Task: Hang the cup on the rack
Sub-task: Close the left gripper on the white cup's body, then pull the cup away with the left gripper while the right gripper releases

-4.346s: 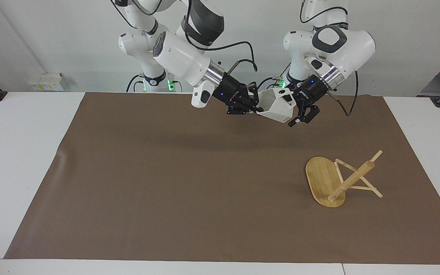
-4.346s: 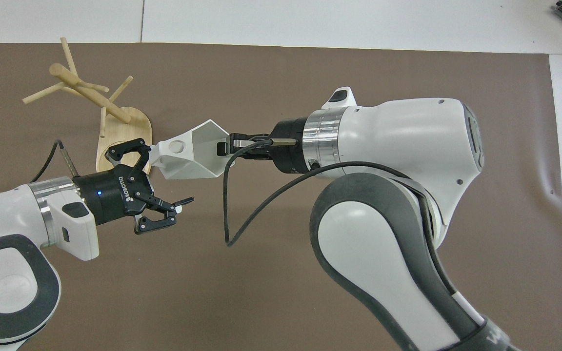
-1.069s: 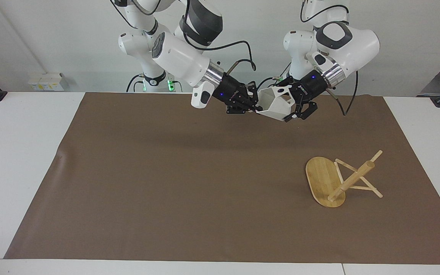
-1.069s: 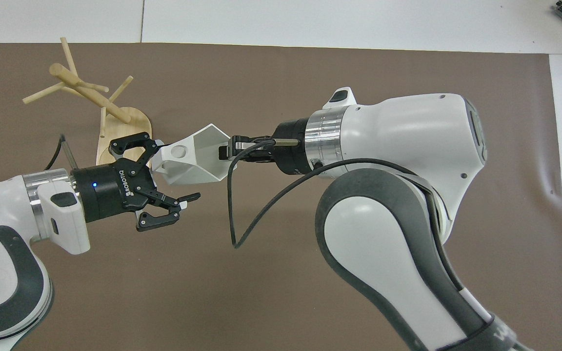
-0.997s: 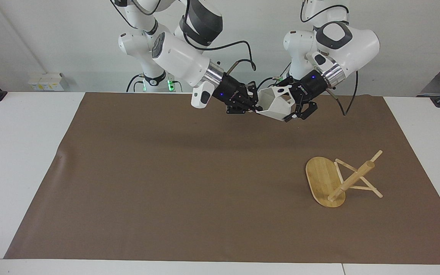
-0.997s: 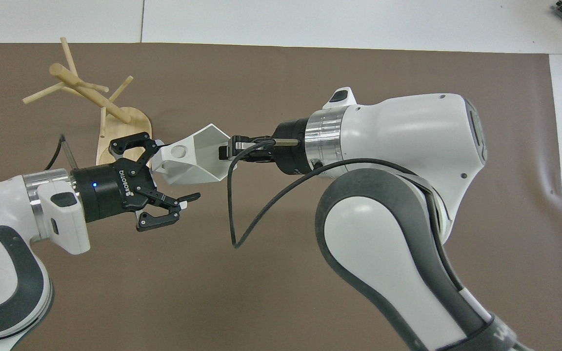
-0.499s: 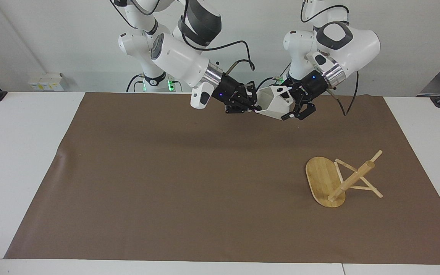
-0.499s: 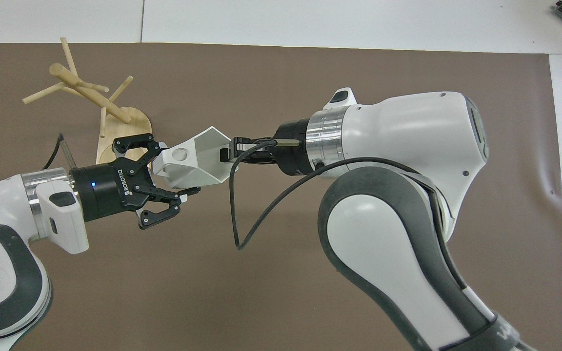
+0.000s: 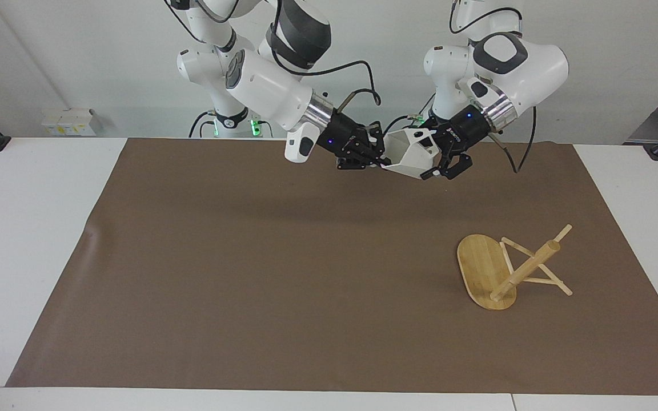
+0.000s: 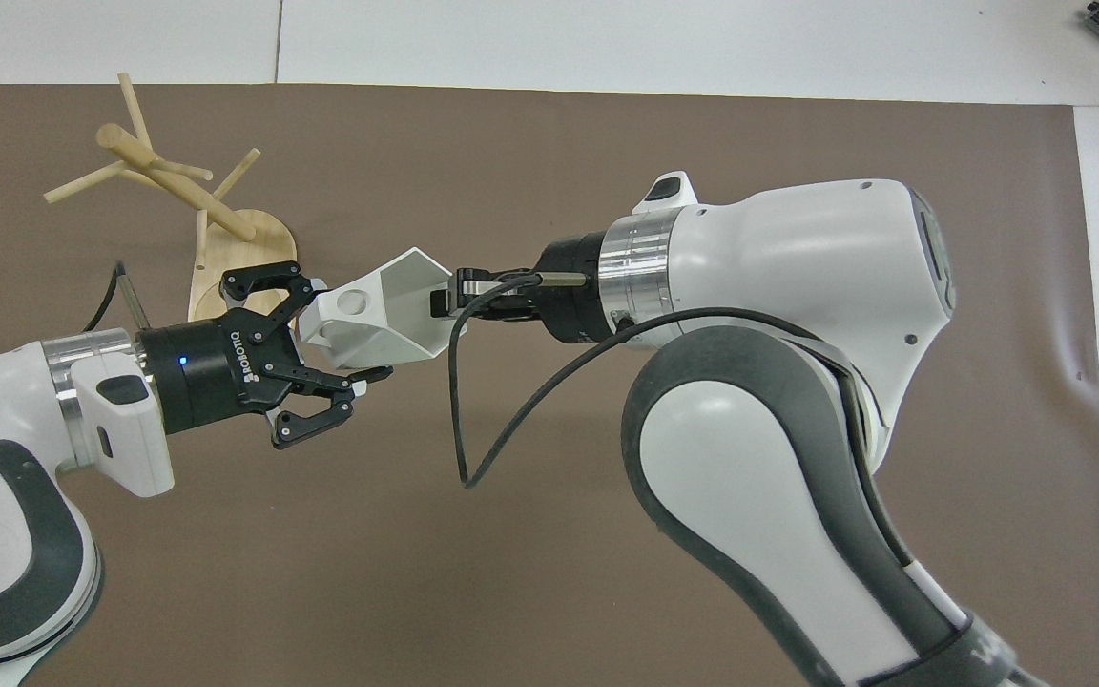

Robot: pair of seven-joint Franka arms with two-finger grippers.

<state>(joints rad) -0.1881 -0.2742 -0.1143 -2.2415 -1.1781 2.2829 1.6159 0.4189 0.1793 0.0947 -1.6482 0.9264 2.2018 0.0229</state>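
Note:
The white faceted cup [image 9: 408, 155] [image 10: 397, 329] hangs on its side in the air over the brown mat, between both grippers. My left gripper [image 9: 430, 154] [image 10: 333, 334] is shut on the cup's handle end, with the handle's round hole [image 10: 352, 301] facing up. At the cup's open rim is my right gripper [image 9: 383, 157] [image 10: 443, 296]; whether it still grips I cannot tell. The bamboo rack [image 9: 512, 268] [image 10: 177, 191] stands upright, farther from the robots than the cup, toward the left arm's end of the table.
A brown mat [image 9: 249, 274] covers most of the white table. A black cable [image 10: 473, 420] loops down from my right wrist over the mat. The rack's oval base [image 9: 480, 268] lies flat on the mat, with its pegs pointing outward.
My left gripper has closed on the cup's handle end; a second ago it stood open around it. Cup and both grippers have hardly moved. The rack has not moved.

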